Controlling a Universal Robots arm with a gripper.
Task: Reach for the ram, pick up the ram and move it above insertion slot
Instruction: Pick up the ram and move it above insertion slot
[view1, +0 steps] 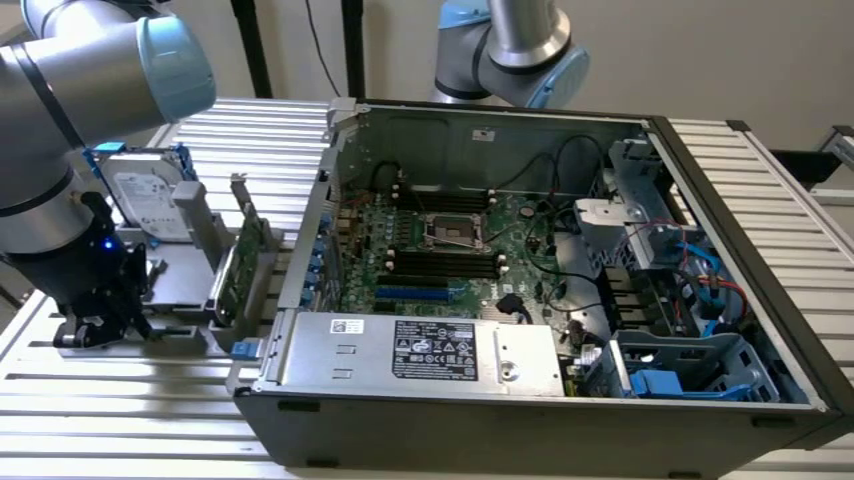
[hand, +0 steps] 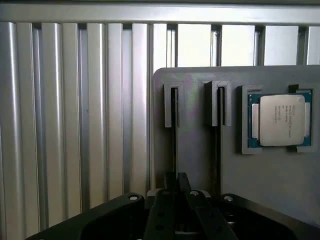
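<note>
end effector (hand: 177, 177), grey slotted tray (hand: 270, 180), cpu (hand: 281, 120), slatted table (hand: 75, 125)

The ram (hand: 174, 142) stands on edge in a grey holder's (hand: 195, 150) slot.

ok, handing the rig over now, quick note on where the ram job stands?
Gripper: low at the grey holder, to the exterior view's left of the case, lined up with one of the holder's two slots. Grip state: closed.
Ram: apparently the thin strip edge-on in that slot, seated in the holder.
Done: the reach.
Left: no lift visible; ram not above the motherboard.
</note>
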